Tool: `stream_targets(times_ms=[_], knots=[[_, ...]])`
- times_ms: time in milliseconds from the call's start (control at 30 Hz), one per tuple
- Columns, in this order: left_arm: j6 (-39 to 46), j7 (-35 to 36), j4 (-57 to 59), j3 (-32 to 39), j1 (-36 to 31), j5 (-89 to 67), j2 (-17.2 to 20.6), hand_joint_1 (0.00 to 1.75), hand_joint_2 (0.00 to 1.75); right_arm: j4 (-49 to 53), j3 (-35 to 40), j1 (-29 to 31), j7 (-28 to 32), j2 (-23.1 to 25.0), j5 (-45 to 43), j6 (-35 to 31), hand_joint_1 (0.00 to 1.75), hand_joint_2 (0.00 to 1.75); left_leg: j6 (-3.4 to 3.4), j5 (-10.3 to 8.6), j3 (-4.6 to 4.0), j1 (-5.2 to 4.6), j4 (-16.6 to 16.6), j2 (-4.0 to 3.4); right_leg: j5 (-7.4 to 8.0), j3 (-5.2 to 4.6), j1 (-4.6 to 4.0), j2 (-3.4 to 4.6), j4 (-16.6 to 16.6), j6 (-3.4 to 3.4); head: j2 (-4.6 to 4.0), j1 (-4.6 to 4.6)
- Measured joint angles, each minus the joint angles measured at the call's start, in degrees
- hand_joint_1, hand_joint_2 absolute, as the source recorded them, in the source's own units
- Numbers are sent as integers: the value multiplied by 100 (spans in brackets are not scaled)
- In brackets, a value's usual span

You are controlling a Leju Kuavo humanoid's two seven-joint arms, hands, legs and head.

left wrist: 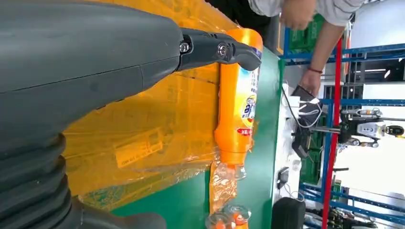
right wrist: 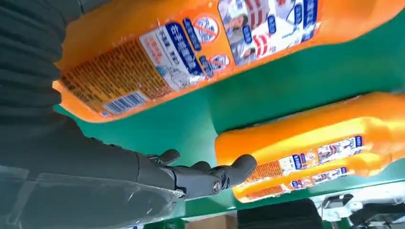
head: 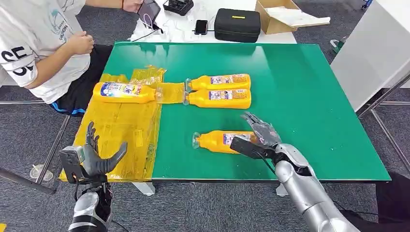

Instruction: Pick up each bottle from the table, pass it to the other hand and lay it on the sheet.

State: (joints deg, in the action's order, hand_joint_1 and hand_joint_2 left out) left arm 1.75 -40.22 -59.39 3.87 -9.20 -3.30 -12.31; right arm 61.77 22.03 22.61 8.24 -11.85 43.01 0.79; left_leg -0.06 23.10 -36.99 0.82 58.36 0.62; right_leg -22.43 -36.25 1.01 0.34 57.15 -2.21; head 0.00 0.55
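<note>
Right robot hand (head: pixel 255 136) spread, seemingly just above nearest bottle (head: pixel 220 140).

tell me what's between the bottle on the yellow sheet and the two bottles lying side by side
Head view: only a crumpled flap of the yellow sheet, spilling onto the green table, lies between the sheet's bottle and the paired bottles.

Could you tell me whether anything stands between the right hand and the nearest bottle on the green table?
Nothing visible does. The right hand hovers open right at the base end of the nearest bottle, with only bare green table around it; the other three bottles lie farther back.
</note>
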Motion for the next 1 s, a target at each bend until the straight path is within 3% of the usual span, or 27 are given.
stream_targets(times_ms=[333,700,767,800,1000], knots=[[-55,2,133,52,-121,-2,-2,0,175,-1091,354,847,-100,-171,-409,1421,0,175,3,-3,5,0,0,1,1,3,0,0,0,0,0,0],[-63,2,409,70,-296,-2,-11,0,175,-1731,750,1302,20,-389,-610,1853,0,175,3,-3,6,1,2,0,4,3,-1,0,0,-6,0,2],[-66,2,442,74,-309,11,-13,0,175,-1772,809,1327,20,-411,-629,1864,150,175,3,-3,7,1,2,-2,4,3,-1,1,0,-6,0,2],[-77,2,459,76,-316,24,-13,0,175,-1790,835,1338,20,-426,-662,1896,173,175,3,-3,6,1,2,-2,4,3,-1,1,0,-6,0,2],[-133,2,562,107,-366,103,-15,0,175,-1821,1040,1419,66,-594,-907,2092,175,175,4,-3,8,0,2,0,4,6,0,1,0,-6,2,0]])
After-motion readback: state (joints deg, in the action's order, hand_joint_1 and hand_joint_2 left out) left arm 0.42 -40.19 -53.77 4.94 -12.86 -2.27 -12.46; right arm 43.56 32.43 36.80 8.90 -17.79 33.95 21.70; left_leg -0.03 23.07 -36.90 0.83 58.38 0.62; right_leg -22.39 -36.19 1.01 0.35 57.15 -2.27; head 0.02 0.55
